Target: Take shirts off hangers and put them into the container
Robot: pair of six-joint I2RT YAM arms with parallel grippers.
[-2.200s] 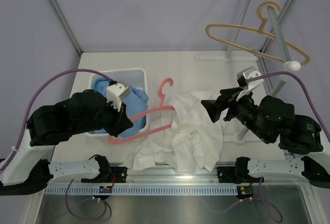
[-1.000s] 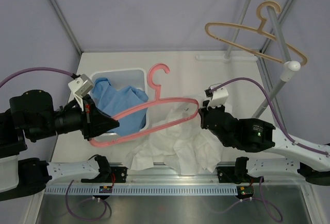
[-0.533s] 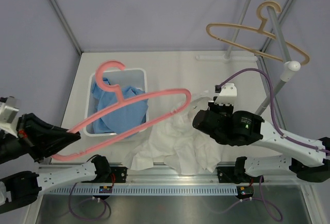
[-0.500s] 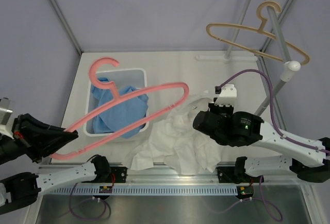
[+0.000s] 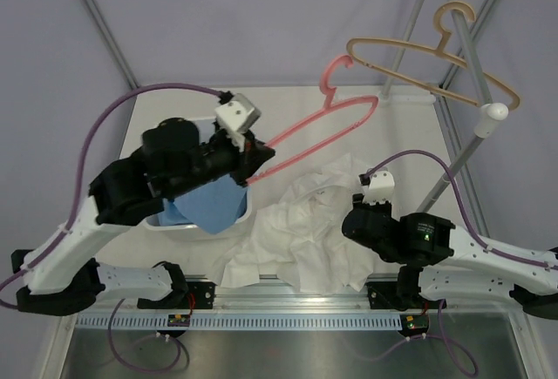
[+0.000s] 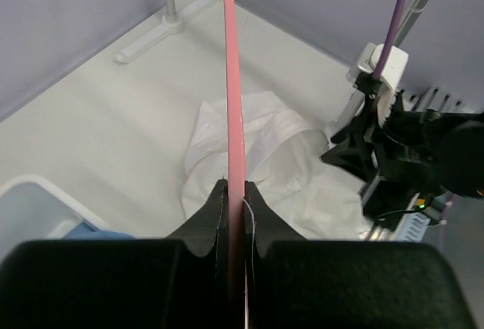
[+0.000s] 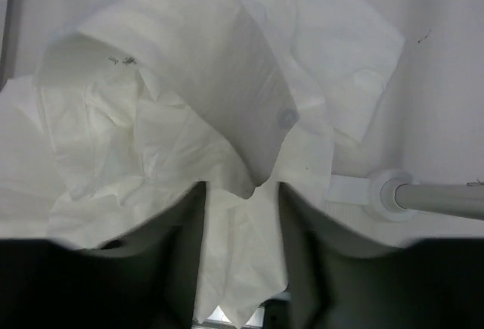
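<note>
Cloth of the white shirt (image 5: 296,231) lies crumpled on the table (image 5: 410,135) just below the right end effector (image 7: 242,193), fingers (image 7: 302,227) apart, gripping nothing. The left end effector (image 6: 235,193) clamps the pink hanger (image 5: 323,126); blue shirt (image 5: 214,206) fills the tub (image 5: 174,225) beneath it.

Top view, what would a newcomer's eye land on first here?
The bare pink hanger stands out first, held up over the table and clamped in the left hand. Next comes the white shirt, crumpled near the table's front edge, with the right hand open just above it. At left, the light blue shirt drapes over the container's near rim.
</note>
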